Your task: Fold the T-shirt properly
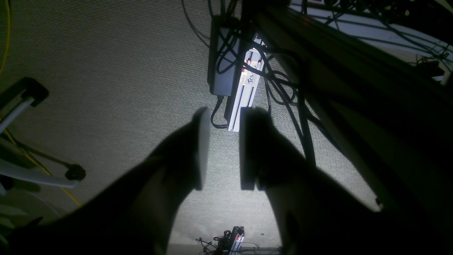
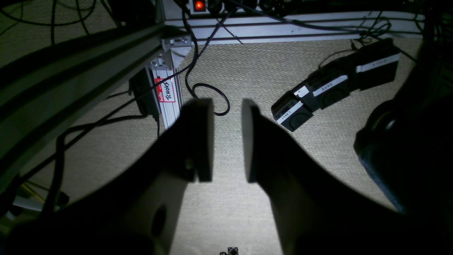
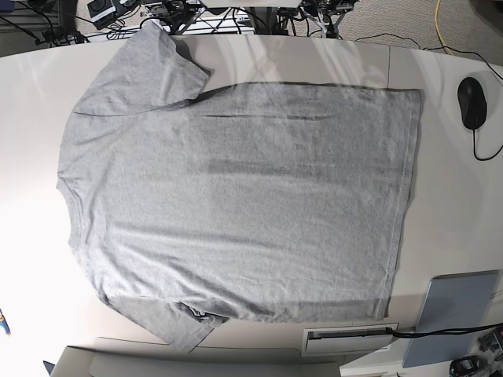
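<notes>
While T-shirt (image 3: 236, 196) lies flat, both end effectors gape.

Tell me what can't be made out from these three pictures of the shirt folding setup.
- T-shirt: base view shows one plain side; anything on its underside is hidden against the table.
- Arms: out of frame in the base view, so their position over the table is unknown.
- Left pincer and right pincer: backlit silhouettes over carpet, detail lost in shadow.
- Lower sleeve: partly tucked, its inner side hidden.
</notes>
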Tool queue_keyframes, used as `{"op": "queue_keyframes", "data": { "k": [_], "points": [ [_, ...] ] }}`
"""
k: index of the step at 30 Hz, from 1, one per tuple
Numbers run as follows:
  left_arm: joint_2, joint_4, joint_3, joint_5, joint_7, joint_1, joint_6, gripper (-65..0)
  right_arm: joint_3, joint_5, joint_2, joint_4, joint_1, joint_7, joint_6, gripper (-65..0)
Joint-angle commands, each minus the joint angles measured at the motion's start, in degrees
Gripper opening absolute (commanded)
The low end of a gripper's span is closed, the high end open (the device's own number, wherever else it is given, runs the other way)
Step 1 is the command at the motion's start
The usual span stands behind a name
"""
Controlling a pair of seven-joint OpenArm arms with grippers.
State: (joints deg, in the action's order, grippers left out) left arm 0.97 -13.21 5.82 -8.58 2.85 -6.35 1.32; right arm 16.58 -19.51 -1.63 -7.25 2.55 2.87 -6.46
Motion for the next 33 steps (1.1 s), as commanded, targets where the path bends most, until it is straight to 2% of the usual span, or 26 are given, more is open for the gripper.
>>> {"op": "queue_keyframes", "data": {
  "k": [1,21,27,33],
  "points": [
    [0.00,-0.20,0.20,0.04,-0.39,-0.33,0.15,-48.2,-0.02,0.13,-0.31,-0.24,0.17,0.66,-0.20,-50.5],
    [0.00,-0.20,0.20,0.07,-0.44,-0.33,0.15,-48.2,-0.02,0.07,-0.31,-0.24,0.20,0.50,-0.20,-50.5],
    [0.02,-0.20,0.20,0.07,-1.36,-0.33,0.15,-48.2,-0.02,-3.06,-0.33,-0.26,0.37,0.13,-0.20,-50.5],
    [0.02,-0.37,0.20,0.42,-1.38,-0.68,0.15,-48.2,-0.02,-2.60,-1.88,-0.26,0.66,-2.03,-0.22,-50.5]
  ]
}}
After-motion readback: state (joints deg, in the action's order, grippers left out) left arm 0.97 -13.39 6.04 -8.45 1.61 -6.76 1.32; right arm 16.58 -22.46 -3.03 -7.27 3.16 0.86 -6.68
